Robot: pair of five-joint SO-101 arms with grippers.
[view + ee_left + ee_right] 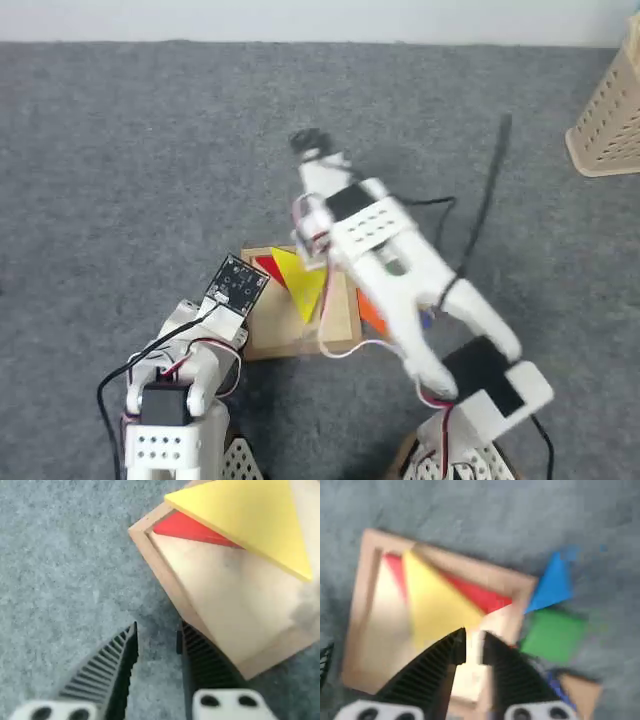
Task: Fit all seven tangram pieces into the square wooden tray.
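Right claw [473, 636] hangs directly above the square wooden tray [362, 590], jaws parted only a sliver and nothing between them, tips poised over the broad end of the yellow triangle [435, 605]. That yellow piece is the one to watch. It lies inside the tray but looks propped on the red triangle [480, 595] beneath it, one edge riding high in the left wrist view, its long edge running from a tray corner toward the claw. Across the way, the left claw [158, 627] hovers over the grey worktop [150, 150] just outside a tray corner, jaws moderately open and empty. The loose pieces, a blue triangle [552, 582], a green square [552, 635] and an orange piece [370, 315], all lie beyond the tray's edge on the right arm's side, well apart from the left claw. My read is that the right arm is nearer for either job: straight down for the yellow, a short swing sideways for the loose pieces.
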